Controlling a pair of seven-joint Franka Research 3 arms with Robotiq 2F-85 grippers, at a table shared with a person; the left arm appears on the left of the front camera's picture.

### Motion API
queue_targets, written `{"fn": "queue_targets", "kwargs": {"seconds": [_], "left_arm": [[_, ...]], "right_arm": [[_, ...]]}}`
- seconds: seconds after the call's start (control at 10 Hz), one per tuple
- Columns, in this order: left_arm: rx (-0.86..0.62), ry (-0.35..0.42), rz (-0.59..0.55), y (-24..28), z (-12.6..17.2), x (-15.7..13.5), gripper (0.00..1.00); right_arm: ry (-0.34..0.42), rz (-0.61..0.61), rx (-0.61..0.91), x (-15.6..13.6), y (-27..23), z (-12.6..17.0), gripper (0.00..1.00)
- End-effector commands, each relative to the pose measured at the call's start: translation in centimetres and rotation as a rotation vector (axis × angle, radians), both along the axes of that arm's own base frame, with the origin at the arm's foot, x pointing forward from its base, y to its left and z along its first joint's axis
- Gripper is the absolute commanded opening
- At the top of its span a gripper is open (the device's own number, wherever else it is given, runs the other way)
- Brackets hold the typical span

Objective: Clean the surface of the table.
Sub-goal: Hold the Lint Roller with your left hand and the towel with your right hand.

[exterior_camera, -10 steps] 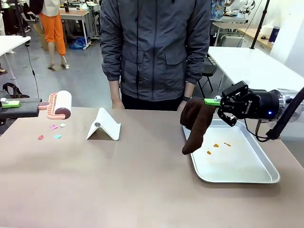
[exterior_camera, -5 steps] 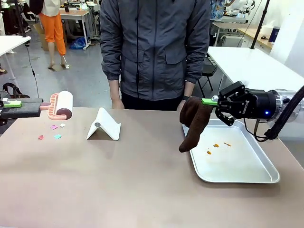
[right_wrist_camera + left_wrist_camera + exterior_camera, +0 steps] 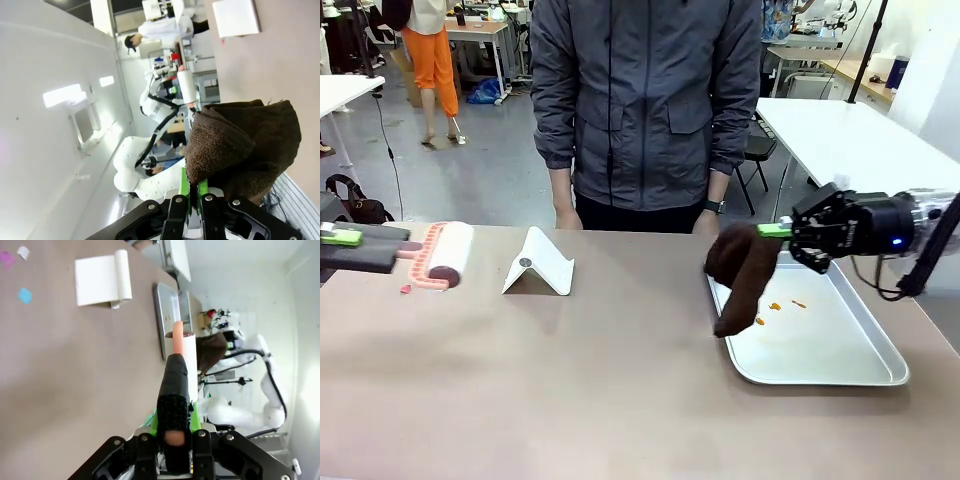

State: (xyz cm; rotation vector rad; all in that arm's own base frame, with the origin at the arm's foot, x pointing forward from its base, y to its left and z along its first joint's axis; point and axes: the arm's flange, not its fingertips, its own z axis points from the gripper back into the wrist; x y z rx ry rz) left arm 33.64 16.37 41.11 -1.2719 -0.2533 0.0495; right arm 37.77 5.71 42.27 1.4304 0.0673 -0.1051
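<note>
Tan table (image 3: 600,380) beneath left claw (image 3: 400,248) gripping roller (image 3: 445,255), right claw (image 3: 772,230) gripping cloth (image 3: 742,270)

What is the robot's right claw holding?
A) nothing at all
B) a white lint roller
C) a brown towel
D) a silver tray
C: the right gripper is shut on the brown towel, which hangs down over the edge of the tray; the lint roller is in the left gripper.

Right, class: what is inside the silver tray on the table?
A few small orange spots lie on the tray's floor. The brown towel, held by the right claw, hangs across its left rim and hides that part.
</note>
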Motion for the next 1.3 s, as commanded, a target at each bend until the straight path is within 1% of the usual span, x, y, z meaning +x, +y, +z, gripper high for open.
{"fn": "queue_targets", "kwargs": {"seconds": [0.0, 0.1, 0.2, 0.3, 0.4, 0.5, 0.6, 0.7, 0.8, 0.9, 1.1, 1.2], "left_arm": [[-0.111, -0.094, 0.009, 8.1, 1.5, -1.4, 0.23], [-0.132, -0.121, 0.031, 11.3, 1.5, -2.5, 0.23], [-0.148, -0.139, 0.044, 14.0, 1.4, -3.5, 0.23], [-0.111, -0.141, 0.088, 16.7, 0.8, -4.4, 0.23], [-0.114, -0.15, 0.091, 19.1, 0.0, -5.8, 0.23], [-0.117, -0.136, 0.168, 21.6, -1.1, -7.1, 0.23], [-0.147, -0.123, 0.225, 23.5, -2.1, -7.9, 0.23], [-0.165, -0.115, 0.276, 24.5, -2.7, -8.4, 0.23], [-0.2, -0.125, 0.278, 24.9, -2.9, -8.6, 0.23], [-0.2, -0.126, 0.286, 25.0, -2.9, -8.6, 0.23], [-0.202, -0.121, 0.274, 24.2, -2.5, -8.0, 0.23], [-0.2, -0.123, 0.27, 23.7, -2.2, -7.6, 0.23]], "right_arm": [[0.067, 0.0, 0.064, 1.5, -6.0, 2.4, 0.06], [0.079, 0.003, 0.069, 1.3, -8.9, 2.9, 0.06], [0.073, -0.017, 0.062, 0.8, -11.7, 3.1, 0.06], [0.039, -0.108, 0.108, -0.1, -14.8, 3.2, 0.06], [0.002, -0.196, 0.136, -1.5, -17.6, 3.0, 0.06], [-0.027, -0.317, 0.148, -3.0, -20.4, 2.3, 0.06], [-0.036, -0.438, 0.158, -4.0, -22.5, 1.5, 0.06], [-0.043, -0.545, 0.162, -4.6, -24.1, 0.5, 0.06], [-0.032, -0.635, 0.134, -5.1, -25.4, -0.6, 0.06], [-0.031, -0.7, 0.116, -5.6, -26.4, -1.4, 0.06], [-0.031, -0.763, 0.115, -5.8, -27.3, -2.1, 0.06], [-0.053, -0.787, 0.131, -5.6, -27.4, -2.1, 0.06]]}}
